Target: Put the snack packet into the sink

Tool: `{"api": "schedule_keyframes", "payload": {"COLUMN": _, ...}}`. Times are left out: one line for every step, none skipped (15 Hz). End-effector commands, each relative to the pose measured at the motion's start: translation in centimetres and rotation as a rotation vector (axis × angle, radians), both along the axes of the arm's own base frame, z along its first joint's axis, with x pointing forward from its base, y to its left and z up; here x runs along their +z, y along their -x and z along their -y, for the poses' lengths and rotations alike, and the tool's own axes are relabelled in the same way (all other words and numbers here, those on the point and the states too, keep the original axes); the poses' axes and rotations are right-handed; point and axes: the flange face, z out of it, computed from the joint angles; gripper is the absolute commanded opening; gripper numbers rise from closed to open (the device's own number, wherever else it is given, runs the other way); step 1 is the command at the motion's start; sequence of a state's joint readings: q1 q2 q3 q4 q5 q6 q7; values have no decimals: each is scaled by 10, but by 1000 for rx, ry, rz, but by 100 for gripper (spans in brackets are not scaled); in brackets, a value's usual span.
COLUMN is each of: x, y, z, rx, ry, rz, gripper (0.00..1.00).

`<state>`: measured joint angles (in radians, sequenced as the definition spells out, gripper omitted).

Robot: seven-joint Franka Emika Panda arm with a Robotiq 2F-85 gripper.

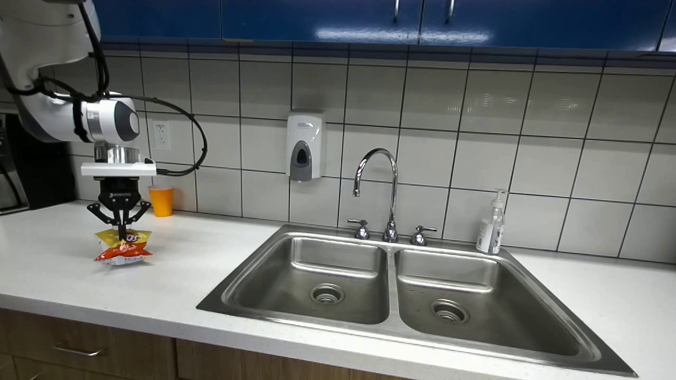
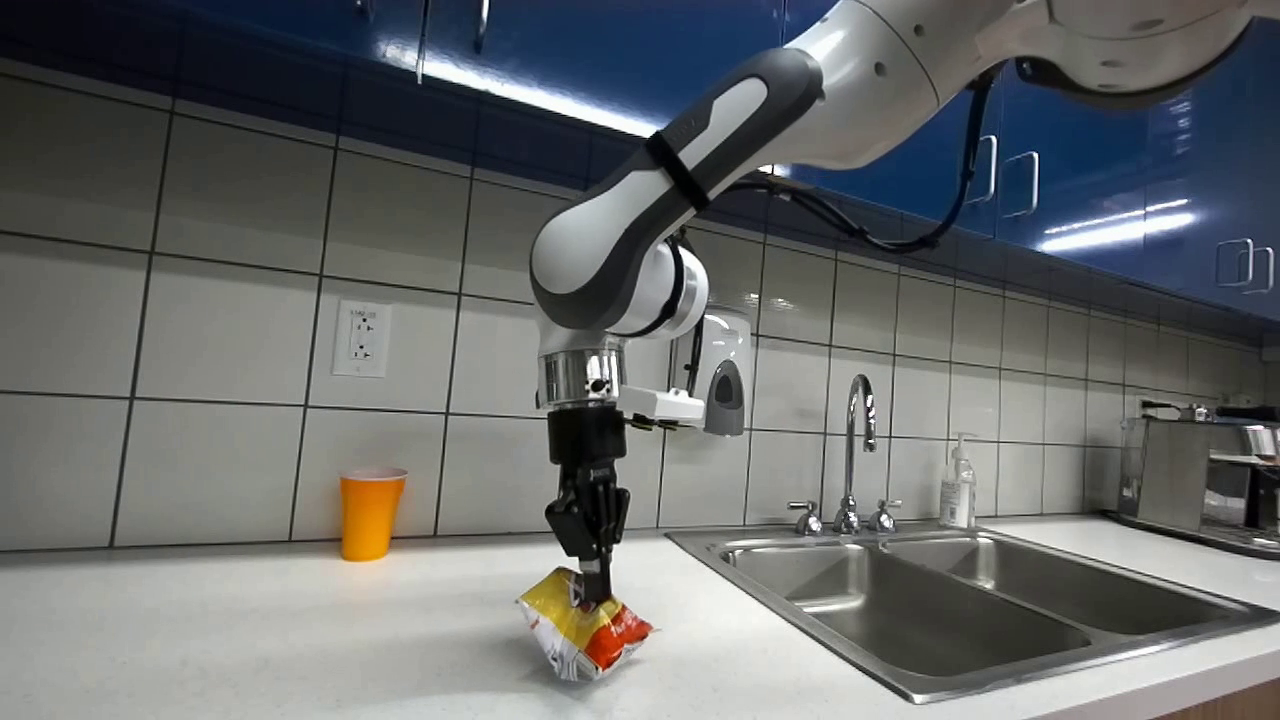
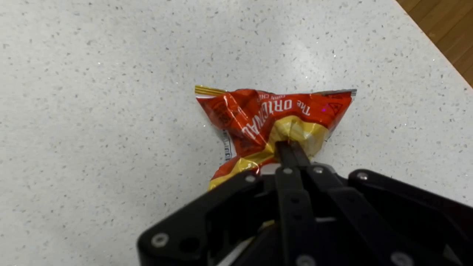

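The snack packet (image 1: 129,250) is red, yellow and white and crinkled. My gripper (image 1: 122,235) points straight down and is shut on its middle, over the counter left of the sink (image 1: 392,295). In an exterior view the packet (image 2: 575,625) hangs tilted under the fingertips (image 2: 596,592), low over the counter; I cannot tell if it touches the surface. In the wrist view the packet (image 3: 255,118) is pinched between the fingertips (image 3: 292,147), and the gripper hides its lower part. The double-basin steel sink (image 2: 930,640) holds nothing that I can see.
An orange cup (image 1: 161,201) stands by the wall behind the gripper. The chrome faucet (image 1: 394,195) rises behind the sink, with a soap bottle (image 1: 492,229) at the sink's back corner. A dispenser (image 1: 305,145) hangs on the tiles. The counter edge (image 3: 428,35) shows in the wrist view.
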<state>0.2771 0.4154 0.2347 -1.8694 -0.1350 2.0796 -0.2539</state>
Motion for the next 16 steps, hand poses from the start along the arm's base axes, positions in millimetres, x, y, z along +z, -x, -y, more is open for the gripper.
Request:
{"api": "schedule_keyframes", "payload": {"x": 38, "y": 3, "z": 10, "rx": 11, "ry": 18, "rz": 61, "gripper": 0}}
{"api": "schedule_keyframes", "payload": {"x": 44, "y": 3, "z": 11, "rx": 9, "ry": 20, "rz": 74, "gripper": 0}}
{"api": "schedule_keyframes", "payload": {"x": 50, "y": 4, "z": 15, "rx": 4, "ry": 21, "rz": 85, "gripper": 0}}
{"api": "schedule_keyframes", "payload": {"x": 54, "y": 4, "z": 19, "rx": -1, "ry": 22, "rz": 93, "gripper": 0}}
{"api": "schedule_keyframes", "payload": {"x": 58, "y": 5, "z": 24, "rx": -10, "ry": 21, "rz": 100, "gripper": 0}}
{"api": "schedule_keyframes", "payload": {"x": 61, "y": 6, "z": 30, "rx": -19, "ry": 23, "rz": 104, "gripper": 0}}
{"api": "schedule_keyframes", "payload": {"x": 63, "y": 8, "z": 37, "rx": -29, "ry": 24, "rz": 108, "gripper": 0}}
{"api": "schedule_keyframes", "payload": {"x": 65, "y": 9, "z": 45, "rx": -38, "ry": 27, "rz": 109, "gripper": 0}}
{"api": "schedule_keyframes", "payload": {"x": 68, "y": 11, "z": 53, "rx": -48, "ry": 31, "rz": 110, "gripper": 0}}
{"api": "schedule_keyframes", "payload": {"x": 70, "y": 13, "z": 62, "rx": -56, "ry": 36, "rz": 112, "gripper": 0}}
{"api": "schedule_keyframes", "payload": {"x": 73, "y": 14, "z": 73, "rx": -66, "ry": 35, "rz": 114, "gripper": 0}}
{"api": "schedule_keyframes", "payload": {"x": 76, "y": 15, "z": 83, "rx": -74, "ry": 39, "rz": 116, "gripper": 0}}
{"api": "schedule_keyframes", "payload": {"x": 79, "y": 16, "z": 94, "rx": -82, "ry": 42, "rz": 120, "gripper": 0}}
{"api": "schedule_keyframes", "payload": {"x": 82, "y": 17, "z": 105, "rx": -92, "ry": 43, "rz": 122, "gripper": 0}}
{"api": "schedule_keyframes", "payload": {"x": 86, "y": 17, "z": 118, "rx": -100, "ry": 46, "rz": 124, "gripper": 0}}
{"api": "schedule_keyframes", "payload": {"x": 88, "y": 18, "z": 129, "rx": -107, "ry": 47, "rz": 127, "gripper": 0}}
